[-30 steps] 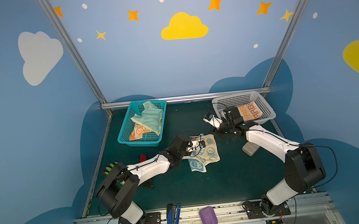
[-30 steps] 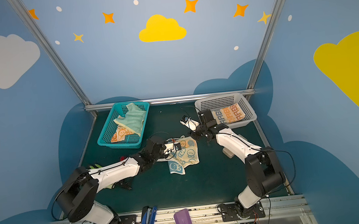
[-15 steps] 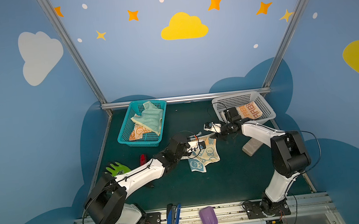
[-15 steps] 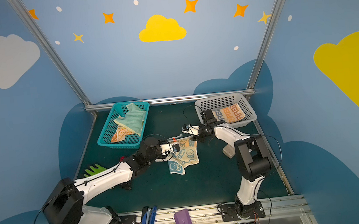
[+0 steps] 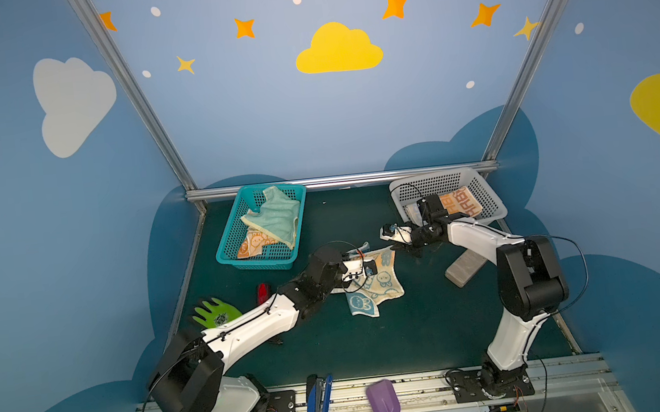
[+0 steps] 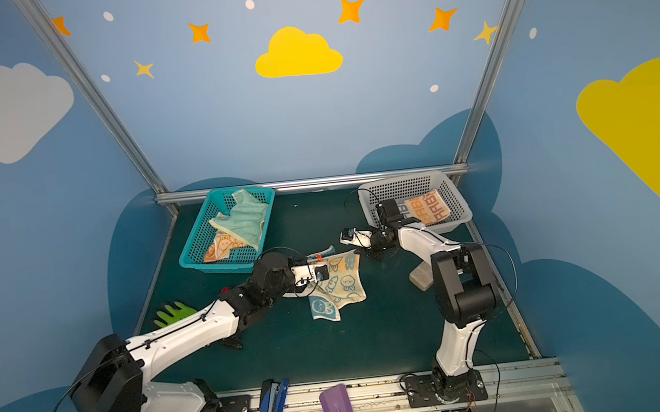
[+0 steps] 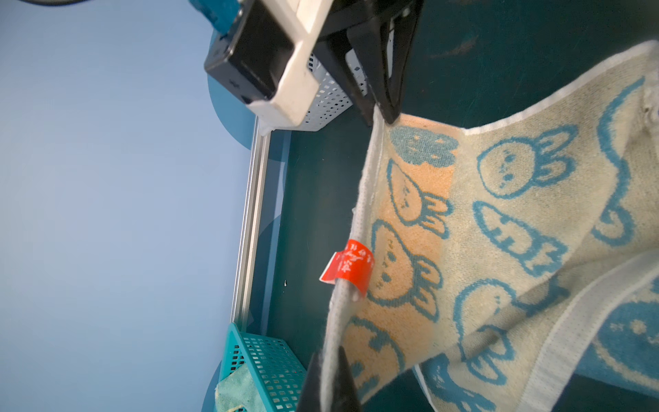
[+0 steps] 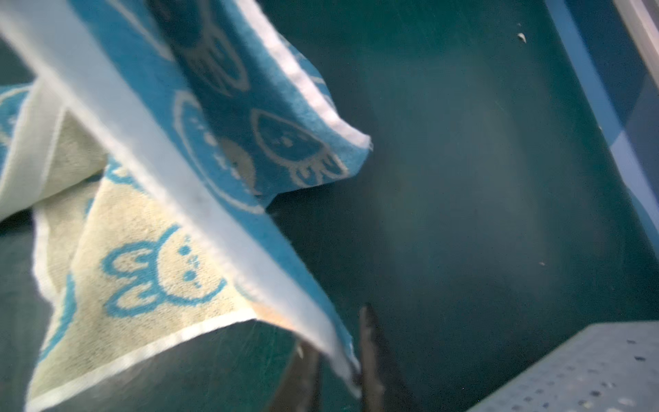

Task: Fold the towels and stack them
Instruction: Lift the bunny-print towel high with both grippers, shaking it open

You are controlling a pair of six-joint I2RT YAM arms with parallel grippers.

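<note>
While both arms reach inward, the blue rabbit towel (image 5: 375,290) lies on the mat (image 5: 416,331), one hem lifted.
Left arm stretched above the mat, left gripper (image 7: 330,371) clamped tight on the hem's near end; right arm elbow-high, dipped beside the white basket (image 5: 435,187); right gripper (image 7: 378,117), half-open a second ago, now pinched closed on the far corner.

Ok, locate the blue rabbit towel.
In both top views the towel is mid-table, between the teal basket and the grey block, its far edge pinched by left gripper and right gripper.
</note>
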